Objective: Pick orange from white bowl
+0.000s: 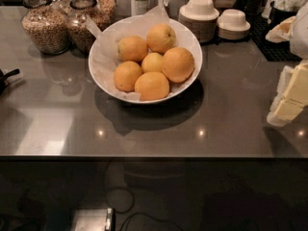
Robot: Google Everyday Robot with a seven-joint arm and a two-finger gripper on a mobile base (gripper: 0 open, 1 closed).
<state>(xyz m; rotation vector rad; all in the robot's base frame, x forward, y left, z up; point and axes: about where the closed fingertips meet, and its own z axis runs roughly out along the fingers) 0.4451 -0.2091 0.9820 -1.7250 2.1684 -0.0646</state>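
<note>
The orange (178,64) is pictured at the right of the white bowl (191,41), pressed by five smaller fruit. Grain jars (45,27) are set far left, stacked cups (199,14) behind. The gripper (290,102) is held at the right edge, well apart; it is fully open.

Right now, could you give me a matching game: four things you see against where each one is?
1. largest orange
2. grain jars
3. stacked cups
4. claw

a. back left
b. right edge of view
c. right side of the white bowl
d. behind the bowl, to the right

Pairs: 1-c, 2-a, 3-d, 4-b.
</note>
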